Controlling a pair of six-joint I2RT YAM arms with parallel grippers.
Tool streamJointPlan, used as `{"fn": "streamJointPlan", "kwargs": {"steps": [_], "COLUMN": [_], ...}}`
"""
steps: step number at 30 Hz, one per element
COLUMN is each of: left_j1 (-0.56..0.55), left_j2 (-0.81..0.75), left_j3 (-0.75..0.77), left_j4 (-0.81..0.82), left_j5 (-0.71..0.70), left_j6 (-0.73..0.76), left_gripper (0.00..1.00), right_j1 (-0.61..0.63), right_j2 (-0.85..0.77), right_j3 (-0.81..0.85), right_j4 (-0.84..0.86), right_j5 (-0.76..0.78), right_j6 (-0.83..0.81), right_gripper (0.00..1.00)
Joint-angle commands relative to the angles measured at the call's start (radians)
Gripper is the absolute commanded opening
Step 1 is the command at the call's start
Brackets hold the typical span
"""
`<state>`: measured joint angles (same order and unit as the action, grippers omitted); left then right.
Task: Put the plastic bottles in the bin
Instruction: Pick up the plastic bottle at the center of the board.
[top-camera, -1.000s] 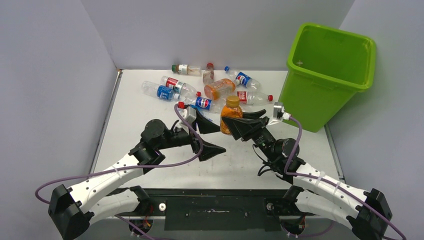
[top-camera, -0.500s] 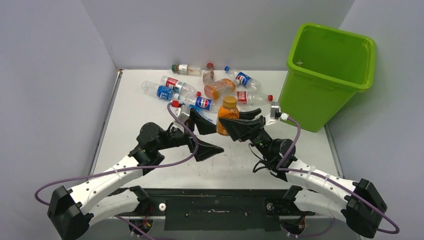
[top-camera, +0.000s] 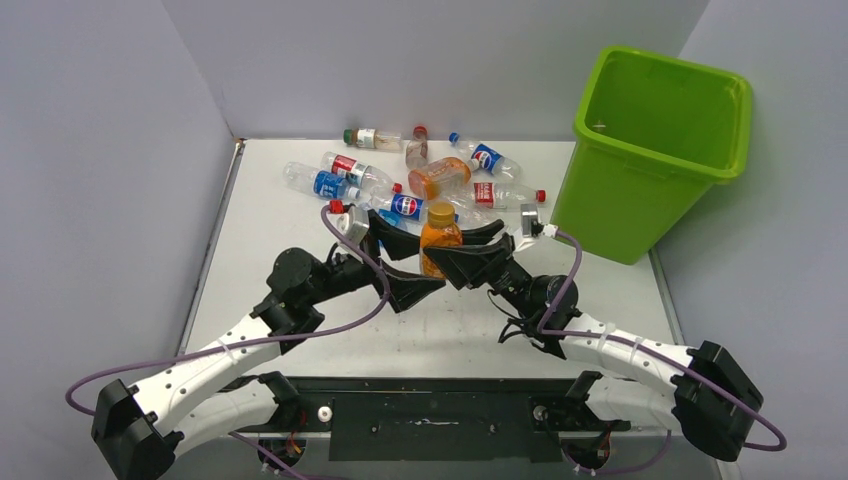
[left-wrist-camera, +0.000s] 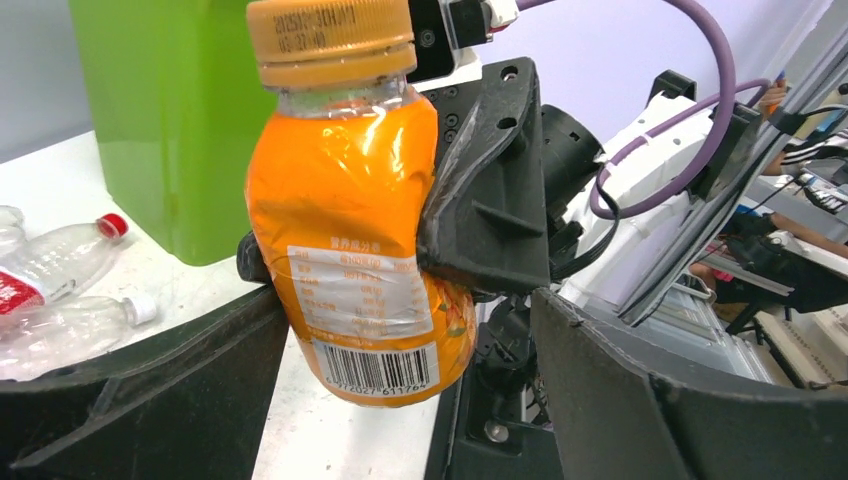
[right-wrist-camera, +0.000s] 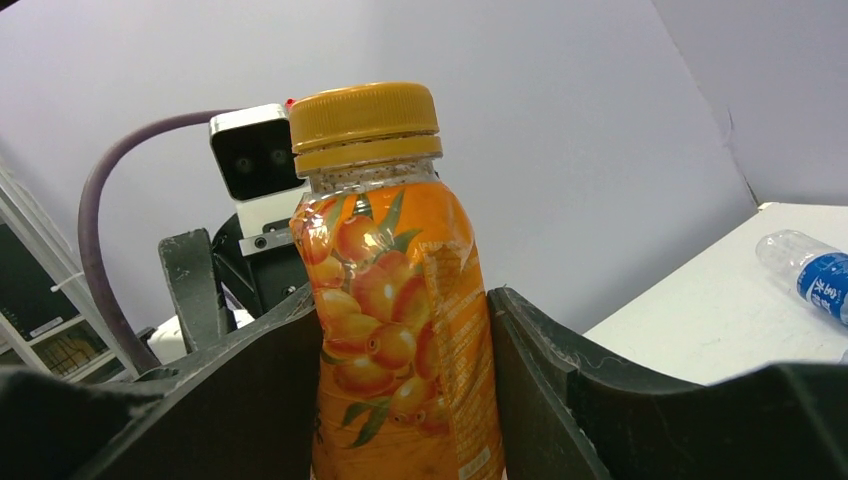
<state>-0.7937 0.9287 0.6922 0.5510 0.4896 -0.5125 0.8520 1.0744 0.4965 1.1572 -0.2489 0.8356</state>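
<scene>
My right gripper (top-camera: 458, 258) is shut on an upright orange juice bottle (top-camera: 438, 240) with an orange cap, held mid-table. In the right wrist view both fingers (right-wrist-camera: 250, 400) press the bottle (right-wrist-camera: 400, 300) at its sides. My left gripper (top-camera: 405, 263) is open with its fingers either side of the same bottle (left-wrist-camera: 350, 220). In the left wrist view the left finger (left-wrist-camera: 150, 400) is close to the bottle and the other stands apart. Several more plastic bottles (top-camera: 420, 175) lie at the back of the table. The lime-green bin (top-camera: 650, 140) stands at the far right.
The bin's wall (left-wrist-camera: 170, 120) rises behind the held bottle in the left wrist view, with clear bottles (left-wrist-camera: 60, 260) lying beside it. A blue-labelled bottle (right-wrist-camera: 810, 270) lies on the table at the back left. Grey walls enclose the table on the left and at the back.
My right gripper has carried the orange bottle to the left, away from the bin. My left gripper has shifted slightly left and back, and its open fingers now flank the bottle.
</scene>
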Motion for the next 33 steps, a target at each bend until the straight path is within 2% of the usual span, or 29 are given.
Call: {"fn": "streamJointPlan", "kwargs": {"steps": [1,4,9,10,14,17,21,24,29,33], "left_j1": [0.004,0.002,-0.006,-0.007,-0.011,-0.014,-0.022,-0.026,-0.028,-0.032], "left_j2": [0.007,0.020,0.022,0.022,0.022,0.021,0.019,0.019,0.024,0.020], "left_j3": [0.006,0.010,0.013,0.013,0.016,0.016,0.018,0.018,0.018,0.018], "left_j4": [0.028,0.029,0.015,0.015,0.002,-0.004,-0.021,-0.028,-0.034,-0.047], "left_j5": [0.029,0.056,0.065,0.068,0.072,0.070,0.067,0.062,0.060,0.051], "left_j6": [0.031,0.035,0.057,0.060,0.078,0.089,0.108,0.119,0.129,0.142], "left_gripper": [0.79,0.57,0.41,0.38,0.24,0.20,0.18,0.16,0.15,0.15], "right_j1": [0.006,0.006,0.006,0.006,0.006,0.007,0.007,0.008,0.007,0.008], "right_j2": [0.027,0.030,0.011,0.007,-0.033,-0.081,-0.155,-0.183,-0.169,-0.139], "right_j3": [0.000,-0.003,-0.005,-0.001,0.011,0.040,0.116,0.206,0.362,0.477], "right_j4": [0.106,0.119,0.106,0.094,0.002,-0.125,-0.388,-0.625,-0.880,-1.040], "right_j5": [-0.026,-0.019,-0.002,-0.004,-0.004,0.010,0.064,0.092,0.107,0.129], "right_j6": [0.023,0.026,0.018,0.016,-0.010,-0.055,-0.151,-0.219,-0.313,-0.368], "right_gripper": [0.05,0.05,0.07,0.11,0.50,0.66,0.79,0.85,0.89,0.89]}}
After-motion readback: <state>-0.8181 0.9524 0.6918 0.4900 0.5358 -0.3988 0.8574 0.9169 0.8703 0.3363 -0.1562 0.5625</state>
